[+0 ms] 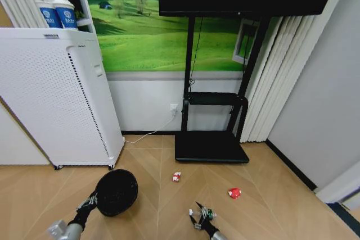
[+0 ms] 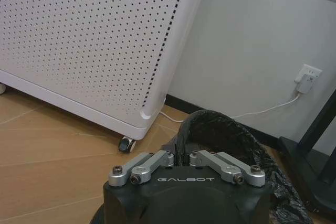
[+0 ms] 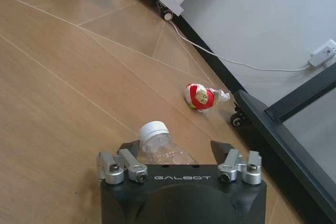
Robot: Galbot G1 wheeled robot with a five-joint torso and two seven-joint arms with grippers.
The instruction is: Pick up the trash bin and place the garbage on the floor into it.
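The left tool (image 1: 93, 200), low at the left of the head view, is clenched on the rim of the small black cylindrical trash bin (image 1: 116, 191) with its black liner, so the bin is in hand. The right tool (image 3: 180, 149), spread wide, straddles the small clear plastic bottle (image 3: 160, 144). The red-and-white crumpled wrapper (image 1: 176, 177) and small red lump (image 1: 234, 193) lie on the wooden floor (image 1: 270, 195); nothing looks binned yet.

Black trash bin (image 1: 116, 191), red-and-white wrapper (image 1: 176, 177), red lump (image 1: 234, 193), white-capped clear bottle (image 3: 160, 145).
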